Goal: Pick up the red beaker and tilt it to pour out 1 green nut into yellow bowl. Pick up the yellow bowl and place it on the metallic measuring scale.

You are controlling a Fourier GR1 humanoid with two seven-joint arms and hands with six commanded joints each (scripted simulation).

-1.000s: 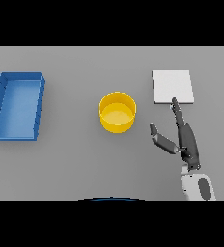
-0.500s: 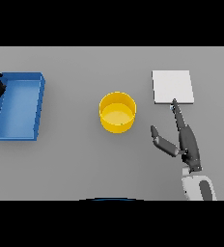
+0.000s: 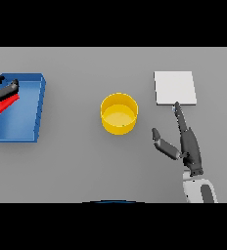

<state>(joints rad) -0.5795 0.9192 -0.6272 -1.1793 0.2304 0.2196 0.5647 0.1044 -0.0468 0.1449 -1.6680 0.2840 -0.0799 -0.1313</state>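
Observation:
At the view's left edge my left hand (image 3: 3, 91) has its dark fingers curled round the red beaker (image 3: 0, 110), which hangs tilted over the blue tray (image 3: 39, 105). Only a slanted red strip of the beaker shows; no green nut is visible. The yellow bowl (image 3: 119, 113) stands upright in the middle of the table, apart from both hands. The metallic measuring scale (image 3: 174, 87) is a pale square plate at the right rear. My right hand (image 3: 187, 141) rests open just in front of the scale, fingers straight toward it, thumb spread toward the bowl.
The blue tray is a shallow rectangular bin at the table's left side, with raised walls. The grey table (image 3: 86, 161) stretches between tray, bowl and scale.
My left hand has come further into view from the left edge with the red beaker, now over the blue tray and more tilted. The right hand, bowl and scale have not moved.

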